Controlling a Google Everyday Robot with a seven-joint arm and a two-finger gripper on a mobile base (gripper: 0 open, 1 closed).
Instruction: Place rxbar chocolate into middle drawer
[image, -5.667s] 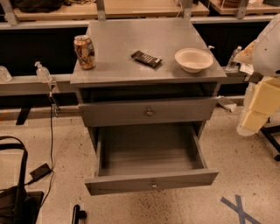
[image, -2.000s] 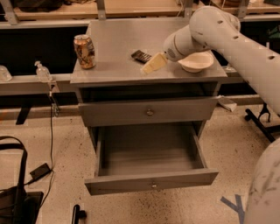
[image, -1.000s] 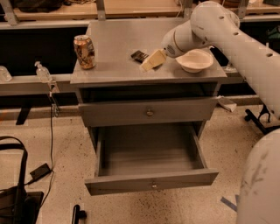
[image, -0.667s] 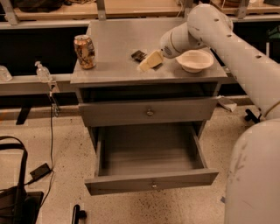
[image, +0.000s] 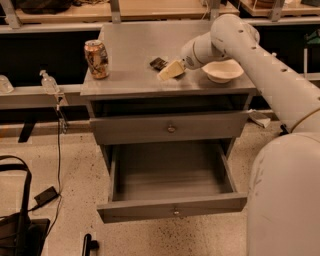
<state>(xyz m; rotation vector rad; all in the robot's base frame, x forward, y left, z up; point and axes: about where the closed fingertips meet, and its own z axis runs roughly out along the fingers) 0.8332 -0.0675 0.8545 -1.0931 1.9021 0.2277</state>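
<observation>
The rxbar chocolate (image: 158, 63) is a small dark bar lying flat on top of the grey cabinet (image: 135, 82); only its left end shows. My gripper (image: 171, 70) reaches in from the right and sits over the bar's right part, hiding it. The middle drawer (image: 172, 208) is pulled out and open below, with a bare grey inside and a small knob on its front. The drawer above it (image: 170, 128) is closed.
An orange-patterned drink can (image: 96, 59) stands at the cabinet top's left front. A pale bowl (image: 222, 71) sits at the right, just behind my arm. A clear bottle (image: 49, 82) stands on the left ledge. A black bag (image: 17, 225) and cables lie on the floor at left.
My arm swung in from the right over the cabinet top, and over the last second the gripper shifted slightly left along the bar. The bar, can, bowl and drawer have not moved.
</observation>
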